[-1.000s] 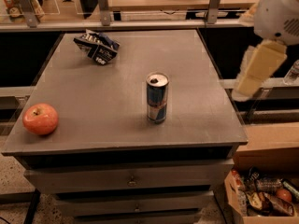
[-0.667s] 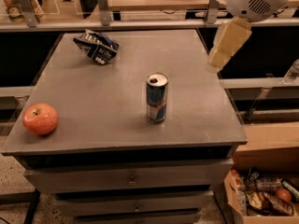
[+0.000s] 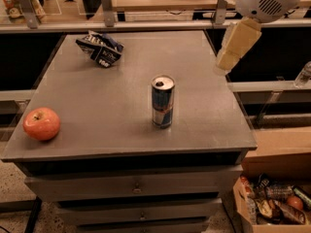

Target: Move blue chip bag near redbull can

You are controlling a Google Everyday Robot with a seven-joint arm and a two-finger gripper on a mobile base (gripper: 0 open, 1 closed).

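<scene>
The blue chip bag (image 3: 99, 49) is a crumpled dark navy foil bag with white lettering, lying at the far left of the grey table (image 3: 112, 110). The redbull can (image 3: 162, 102) stands upright near the table's middle, blue and silver with a silver top. My gripper (image 3: 234, 46) hangs from the white arm (image 3: 265, 1) above the table's far right edge. It is empty, well to the right of the bag and behind and to the right of the can.
A red apple (image 3: 42, 124) lies at the table's front left corner. Drawers sit below the tabletop. A cardboard box of snacks (image 3: 274, 205) stands on the floor at the right. A railing and shelves run behind the table.
The arm and gripper have moved left and back, from beside the table's right side to above its far right edge. The bag, can and apple have not moved.
</scene>
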